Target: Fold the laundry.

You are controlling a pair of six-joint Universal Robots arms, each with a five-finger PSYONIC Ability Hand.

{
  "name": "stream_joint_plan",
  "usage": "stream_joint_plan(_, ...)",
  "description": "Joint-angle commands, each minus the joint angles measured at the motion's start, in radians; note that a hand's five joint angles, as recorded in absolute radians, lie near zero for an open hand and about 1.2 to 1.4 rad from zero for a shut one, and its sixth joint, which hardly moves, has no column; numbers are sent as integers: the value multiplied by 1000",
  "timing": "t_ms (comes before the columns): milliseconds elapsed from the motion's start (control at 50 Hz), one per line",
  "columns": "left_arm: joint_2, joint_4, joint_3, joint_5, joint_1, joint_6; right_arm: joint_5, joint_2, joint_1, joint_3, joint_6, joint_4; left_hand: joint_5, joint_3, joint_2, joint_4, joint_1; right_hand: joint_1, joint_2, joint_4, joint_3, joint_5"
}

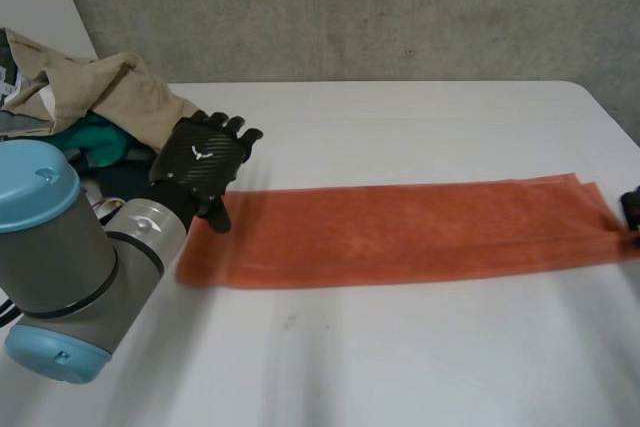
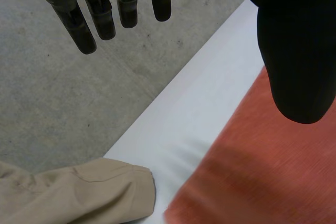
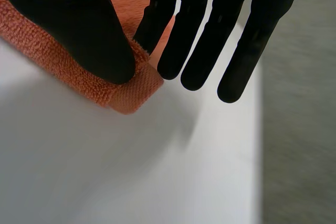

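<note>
An orange towel (image 1: 400, 232), folded into a long narrow strip, lies across the white table (image 1: 400, 357). My left hand (image 1: 200, 157) hovers open at the strip's left end, its fingers (image 2: 89, 19) straight and its thumb above the orange towel (image 2: 262, 171). At the far right, my right hand (image 1: 632, 209) is at the strip's other end. In the right wrist view my right hand (image 3: 79, 30) pinches the corner of the orange towel (image 3: 126, 95) between thumb and a finger, while the other fingers stay straight past the corner.
A pile of laundry (image 1: 90, 97) with a beige garment (image 2: 73, 192) on top sits at the table's back left, close to my left hand. The table's right edge (image 3: 257, 145) runs just beyond my right hand's fingertips. Bare tabletop spreads in front of the strip.
</note>
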Motion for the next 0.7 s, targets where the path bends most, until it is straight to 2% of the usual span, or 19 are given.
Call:
stream_joint_plan(20, 51, 0, -21, 1, 3, 0, 124, -79, -37, -26, -63, -101, -52, -39, -33, -27, -14, 279, 215, 201, 212, 252)
stream_joint_plan(100, 70, 0, -30, 1, 3, 0, 121, -96, -85, -62, -147, -98, -52, -39, -33, -27, -14, 279, 215, 201, 212, 252)
stream_joint_plan(180, 82, -2, -40, 0, 6, 0, 110, -111, -18, -68, -158, -107, -52, -39, -33, -27, -14, 279, 215, 201, 212, 252)
stream_joint_plan(280, 111, 0, -49, 0, 8, 0, 35, -175, 203, -68, -126, -125, -52, -39, -33, -27, -14, 279, 215, 201, 212, 252)
stream_joint_plan(300, 116, 0, -50, 0, 8, 0, -2, -188, 269, -59, -118, -134, -52, -39, -33, -27, -14, 279, 215, 201, 212, 252)
stream_joint_plan(360, 131, 0, -56, -3, 11, 0, -52, -197, 378, -54, -123, -141, -52, -39, -33, -27, -14, 279, 215, 201, 212, 252)
stream_joint_plan(380, 134, 0, -58, -3, 11, -2, -81, -195, 465, -52, -120, -142, -52, -39, -33, -27, -14, 279, 215, 201, 212, 252)
stream_joint_plan(440, 142, 0, -72, -3, 20, -3, -114, -194, 593, -59, -129, -145, -52, -39, -33, -27, -14, 279, 215, 201, 212, 252)
stream_joint_plan(460, 142, 0, -75, -3, 21, -5, -126, -182, 666, -66, -127, -145, -52, -39, -33, -27, -14, 279, 215, 201, 212, 252)
stream_joint_plan(520, 142, 0, -84, -3, 29, -15, -140, -148, 760, -72, -127, -147, -52, -39, -33, -27, -14, 279, 215, 201, 212, 252)
stream_joint_plan(620, 142, 3, -103, 0, 38, -35, -136, 42, 970, -143, -158, -148, -52, -39, -33, -27, -14, 279, 215, 201, 212, 252)
stream_joint_plan(700, 137, 12, -109, 0, 43, -37, -113, 122, 1036, -172, -184, -139, -52, -39, -33, -27, -14, 279, 215, 201, 212, 252)
